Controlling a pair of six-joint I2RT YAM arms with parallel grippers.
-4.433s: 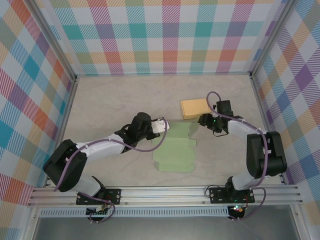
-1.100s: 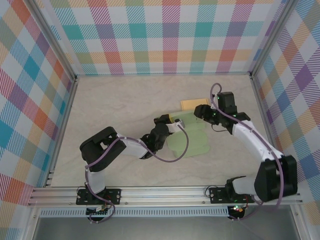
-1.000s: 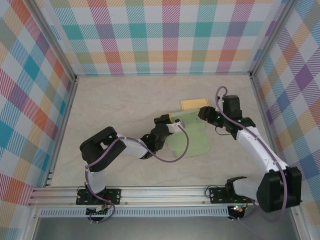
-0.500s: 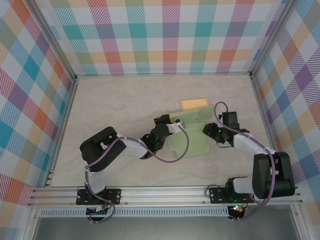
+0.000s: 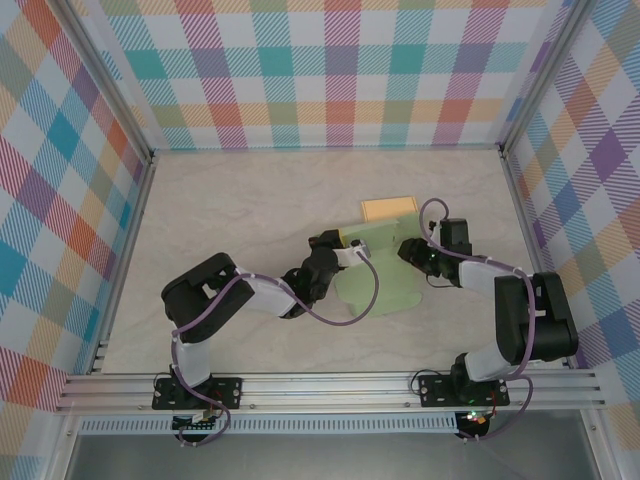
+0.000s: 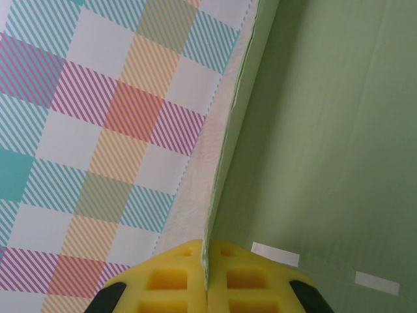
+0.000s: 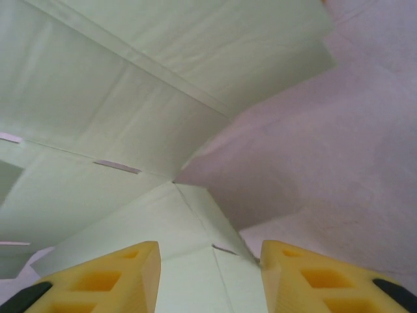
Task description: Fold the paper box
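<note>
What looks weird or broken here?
Nothing looks broken or spilled. The green paper box is only partly folded, so it doesn't lie flat, and the left gripper is pinching one of its edges.

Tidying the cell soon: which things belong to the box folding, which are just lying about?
In the job: pale green flat paper box; left end effector, shut on its edge; right end effector, open.
Lying about: tan flat cardboard piece behind the box.

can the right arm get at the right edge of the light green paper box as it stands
Probably yes: the right gripper is open, with a flap of the light green paper box between its yellow fingers and nothing blocking it. The left gripper pinches another edge, clear of it.
</note>
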